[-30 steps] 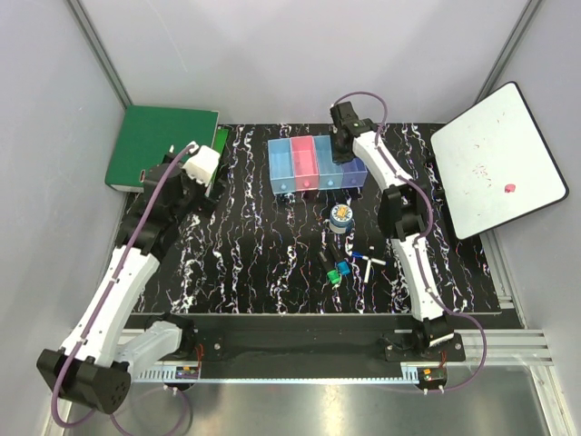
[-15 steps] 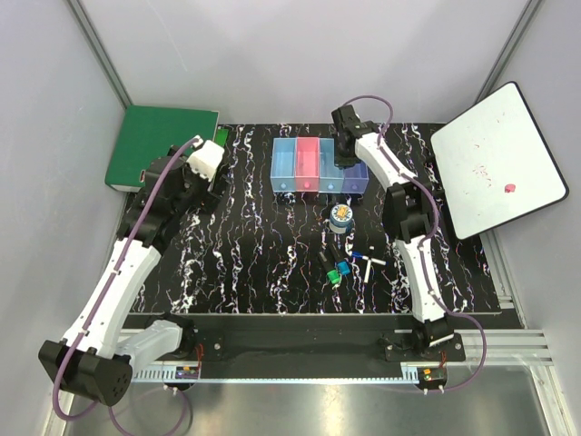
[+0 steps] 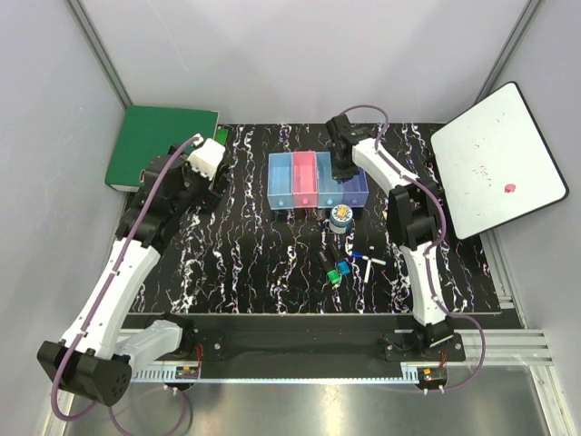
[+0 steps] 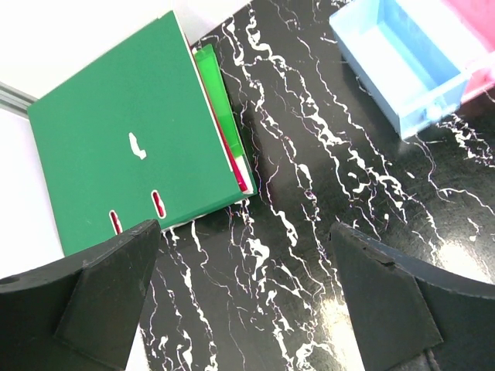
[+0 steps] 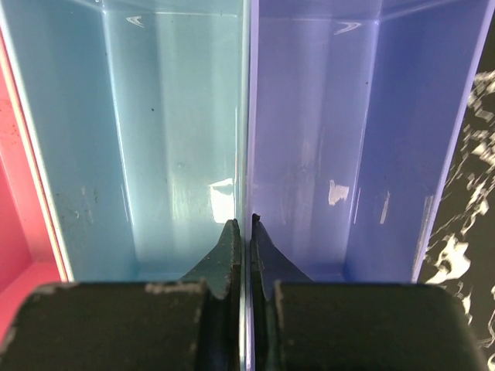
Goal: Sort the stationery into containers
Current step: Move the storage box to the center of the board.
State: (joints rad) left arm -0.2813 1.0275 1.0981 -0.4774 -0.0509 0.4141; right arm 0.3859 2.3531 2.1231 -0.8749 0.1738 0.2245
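Your right gripper (image 5: 243, 232) is pinched narrow on the containers (image 3: 283, 173), gripping the wall shared by the third, light blue bin and the purple one. The tape roll (image 3: 341, 215), markers (image 3: 338, 269) and pens (image 3: 368, 261) lie on the table (image 3: 245, 254) just nearer you. Your left gripper (image 4: 241, 228) hangs wide open beside the green ring binder (image 4: 116, 154).

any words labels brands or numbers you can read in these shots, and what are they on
No readable text anywhere.
Whiteboard: faint red marks, too small to read.
Tape roll: patterned top, blurred, no legible words.
Markers: any print too small.
Green binder: a white fleck only, no lettering.
Containers: no labels.
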